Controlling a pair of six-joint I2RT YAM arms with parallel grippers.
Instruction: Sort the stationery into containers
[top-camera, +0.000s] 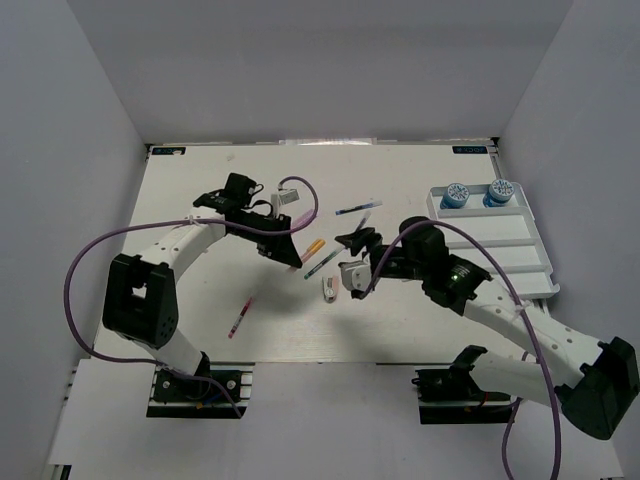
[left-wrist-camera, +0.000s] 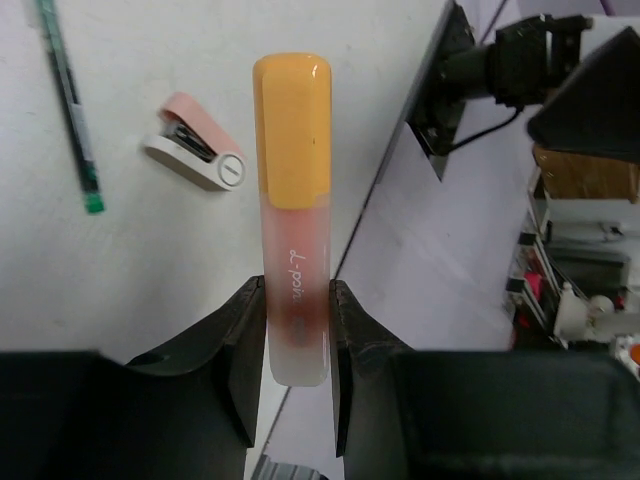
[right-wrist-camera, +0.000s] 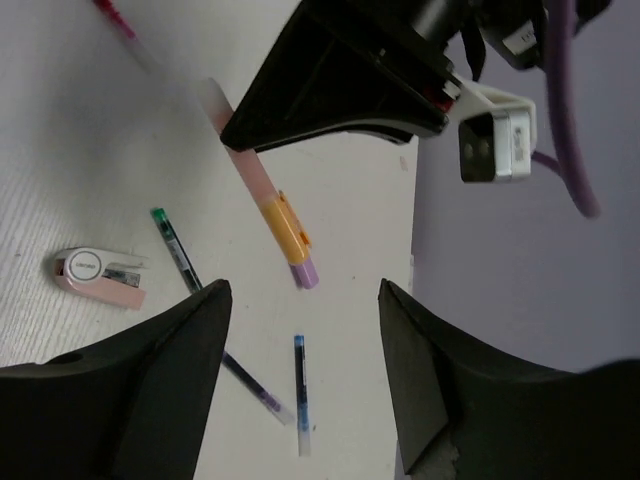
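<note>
My left gripper (left-wrist-camera: 298, 330) is shut on the clear pink end of a highlighter (left-wrist-camera: 292, 130) with a yellow-orange cap, held well above the table's middle (top-camera: 313, 247). In the right wrist view the same highlighter (right-wrist-camera: 283, 222) pokes out from under the left gripper, with a separate purple marker past the orange. My right gripper (right-wrist-camera: 305, 340) stands open and empty just right of it (top-camera: 353, 240). A green-tipped pen (top-camera: 322, 263), a pink-white piece (top-camera: 330, 289), a blue pen (top-camera: 358, 209) and a red pen (top-camera: 240, 318) lie on the table. The white divided tray (top-camera: 510, 262) sits at the right.
Two blue-and-white round items (top-camera: 456, 195) (top-camera: 498, 193) stand in the tray's far compartment. A dark pen with a purple band (right-wrist-camera: 250, 385) lies beside the blue pen (right-wrist-camera: 300, 385). A purple cable (top-camera: 300, 190) loops over the left arm. White walls close in three sides.
</note>
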